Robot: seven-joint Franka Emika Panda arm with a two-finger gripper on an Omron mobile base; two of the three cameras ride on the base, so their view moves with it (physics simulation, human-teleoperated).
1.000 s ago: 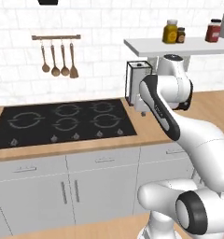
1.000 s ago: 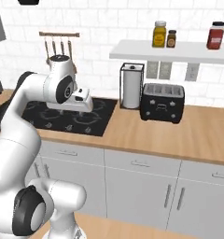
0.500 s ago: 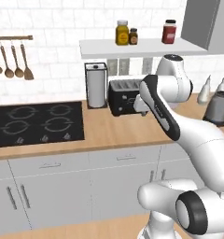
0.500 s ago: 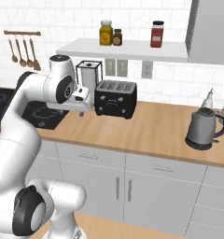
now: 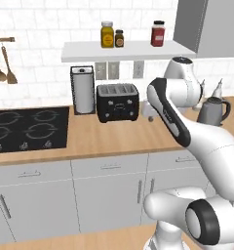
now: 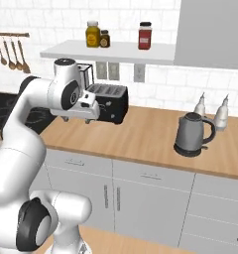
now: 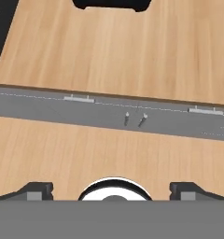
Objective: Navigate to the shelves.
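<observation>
no readable text, labels, brands or numbers anywhere; jar labels on the shelf too blurred to read

This is a home kitchen, rendered rather than photographed: a white tiled wall backs a long wooden counter (image 5: 119, 136) set over grey cabinet doors and drawers (image 6: 141, 193). A black hob (image 5: 29, 129) is sunk into the counter, with a black toaster (image 5: 118, 101), a paper towel roll in its holder (image 5: 83, 90) and a grey kettle (image 6: 191, 134) standing on the wood. Jars (image 5: 107, 34) sit on the shelves (image 5: 124, 50) beside a closed grey upper cabinet (image 6: 210, 32), and wooden spoons hang from a utensil rail (image 6: 11, 34).
</observation>
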